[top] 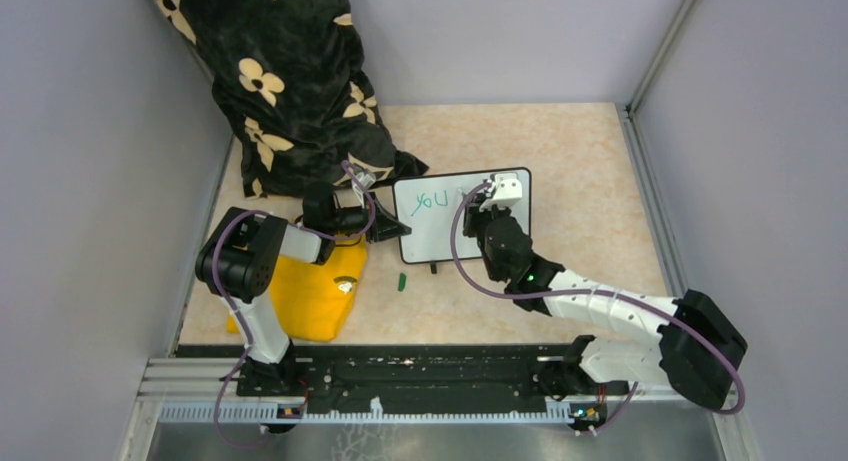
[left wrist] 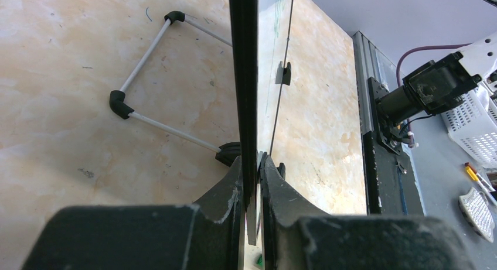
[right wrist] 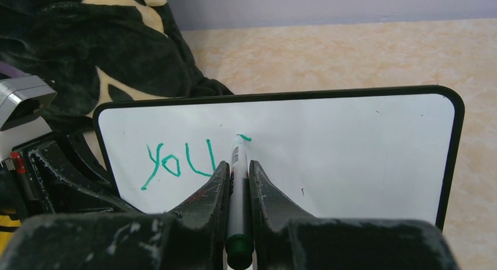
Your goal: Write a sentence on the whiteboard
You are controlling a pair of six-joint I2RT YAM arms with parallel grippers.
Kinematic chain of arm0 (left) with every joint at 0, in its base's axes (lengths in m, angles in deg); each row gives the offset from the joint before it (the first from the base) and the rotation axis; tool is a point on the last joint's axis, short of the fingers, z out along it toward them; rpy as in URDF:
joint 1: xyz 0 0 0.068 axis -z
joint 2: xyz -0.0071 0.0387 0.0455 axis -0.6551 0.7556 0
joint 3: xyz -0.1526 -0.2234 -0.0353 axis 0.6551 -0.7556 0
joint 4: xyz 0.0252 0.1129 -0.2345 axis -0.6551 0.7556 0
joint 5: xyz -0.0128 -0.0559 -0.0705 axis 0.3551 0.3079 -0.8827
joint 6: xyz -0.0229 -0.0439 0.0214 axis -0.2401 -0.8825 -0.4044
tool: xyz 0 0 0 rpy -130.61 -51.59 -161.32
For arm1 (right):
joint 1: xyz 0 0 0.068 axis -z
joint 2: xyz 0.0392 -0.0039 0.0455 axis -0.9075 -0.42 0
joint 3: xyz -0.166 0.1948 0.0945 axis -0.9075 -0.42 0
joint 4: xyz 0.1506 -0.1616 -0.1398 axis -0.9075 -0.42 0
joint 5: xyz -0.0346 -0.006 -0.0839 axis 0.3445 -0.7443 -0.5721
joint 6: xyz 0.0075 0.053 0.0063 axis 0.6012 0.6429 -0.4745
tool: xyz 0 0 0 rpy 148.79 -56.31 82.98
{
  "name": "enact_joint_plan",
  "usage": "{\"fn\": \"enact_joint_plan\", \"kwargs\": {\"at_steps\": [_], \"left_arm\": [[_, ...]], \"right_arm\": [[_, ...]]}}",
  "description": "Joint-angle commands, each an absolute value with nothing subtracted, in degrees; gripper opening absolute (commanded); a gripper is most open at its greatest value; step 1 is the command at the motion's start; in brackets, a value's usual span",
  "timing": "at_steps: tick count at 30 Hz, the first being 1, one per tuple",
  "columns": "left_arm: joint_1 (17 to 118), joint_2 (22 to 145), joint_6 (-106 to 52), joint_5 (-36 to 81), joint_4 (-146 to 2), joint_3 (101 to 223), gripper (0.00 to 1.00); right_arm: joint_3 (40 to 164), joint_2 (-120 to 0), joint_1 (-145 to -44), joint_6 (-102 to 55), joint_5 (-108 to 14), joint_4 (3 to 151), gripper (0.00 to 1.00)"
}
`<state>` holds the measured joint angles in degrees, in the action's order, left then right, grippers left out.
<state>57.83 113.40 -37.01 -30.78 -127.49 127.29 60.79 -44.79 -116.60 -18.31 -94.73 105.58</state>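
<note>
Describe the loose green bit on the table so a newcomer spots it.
Find the small black-framed whiteboard mid-table. Near its bottom left corner, right of the yellow cloth, lies a small green piece. Unlike the green writing, it sits alone on beige tabletop.

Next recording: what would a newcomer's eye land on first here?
The green writing, reading "you", stands out on the whiteboard at mid-table, where the right gripper holds a marker tip to the board. The left gripper clamps the board's left edge; a black flowered blanket fills the far left corner.
</note>
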Motion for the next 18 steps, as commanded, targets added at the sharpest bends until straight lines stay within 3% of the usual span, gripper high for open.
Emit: {"fn": "enact_joint_plan", "kwargs": {"at_steps": [1, 18], "left_arm": [[58.42, 114.13, -33.09, -27.97, -124.48, 127.51, 0.00], [58.37, 114.07, -33.09, -27.91, -124.27, 127.49, 0.00]], "right_arm": [[63.25, -45.56, -115.77, -17.07, -93.38, 106.12, 0.00], [59.04, -41.79, -115.77, -15.56, -92.01, 100.50, 0.00]]}}
